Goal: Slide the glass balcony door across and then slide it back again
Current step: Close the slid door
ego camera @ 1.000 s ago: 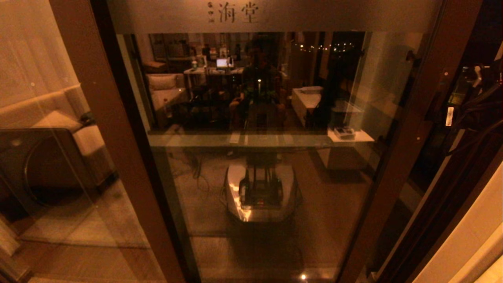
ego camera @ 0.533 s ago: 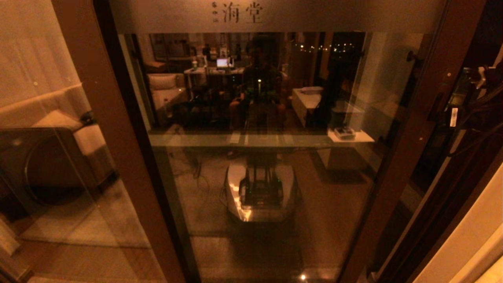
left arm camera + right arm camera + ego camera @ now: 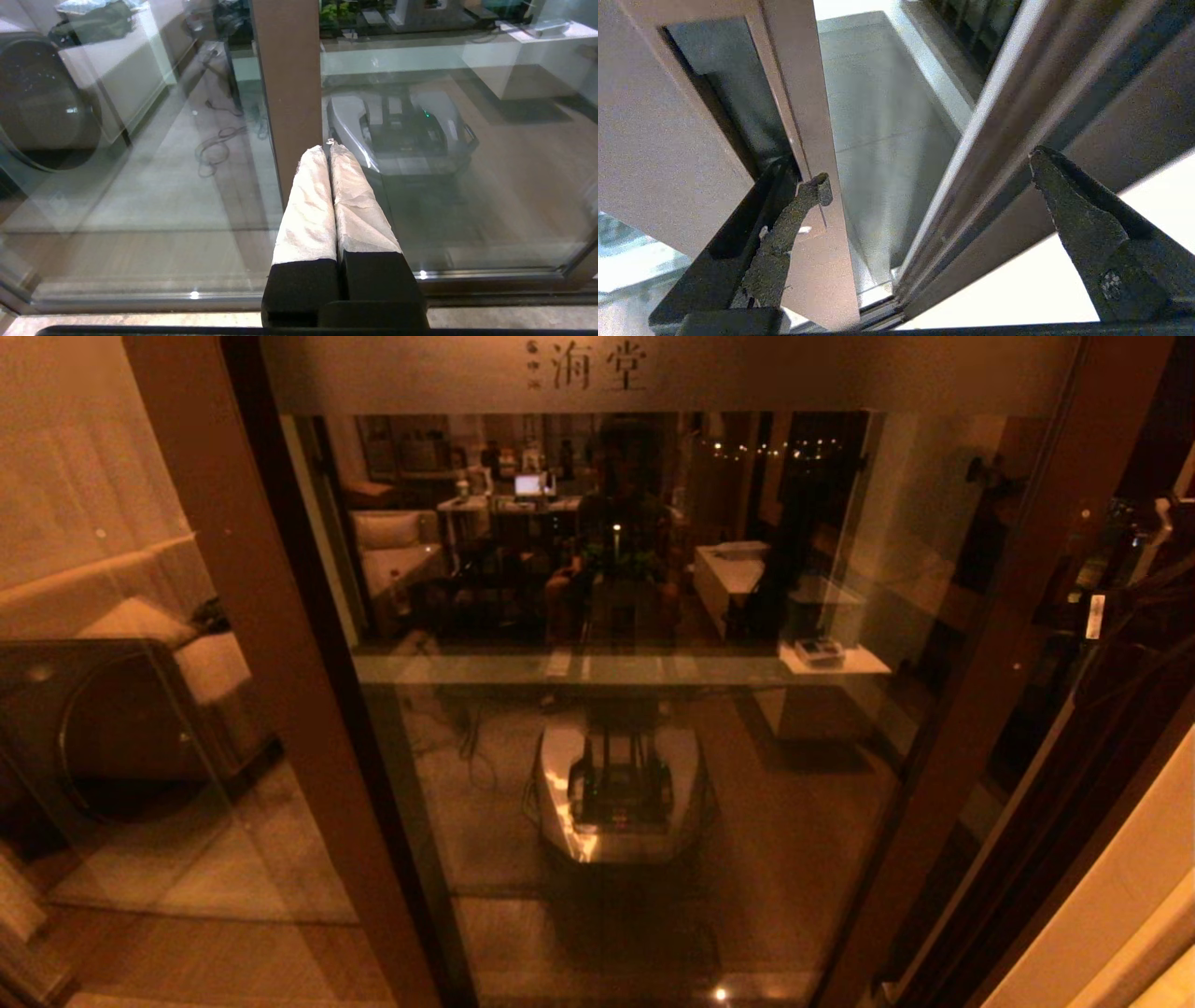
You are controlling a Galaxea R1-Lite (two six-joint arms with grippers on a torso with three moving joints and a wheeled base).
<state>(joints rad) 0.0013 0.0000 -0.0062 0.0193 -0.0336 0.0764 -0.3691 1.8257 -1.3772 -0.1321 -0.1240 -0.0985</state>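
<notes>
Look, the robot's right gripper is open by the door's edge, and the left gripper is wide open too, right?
Not quite. The left gripper is shut, its two padded fingers pressed together in the left wrist view. The right gripper is indeed open beside the glass balcony door.

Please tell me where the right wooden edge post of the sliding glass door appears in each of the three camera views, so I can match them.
Head view: the door's right post runs diagonally down the right side, beside the dark opening.
Left wrist view: its lower end shows at the lower right edge; the post above the shut left hand is the other one.
Right wrist view: the post stands at centre-left, between the open right hand's fingers.
Shared landmark: the pale balcony floor in the gap.
</notes>
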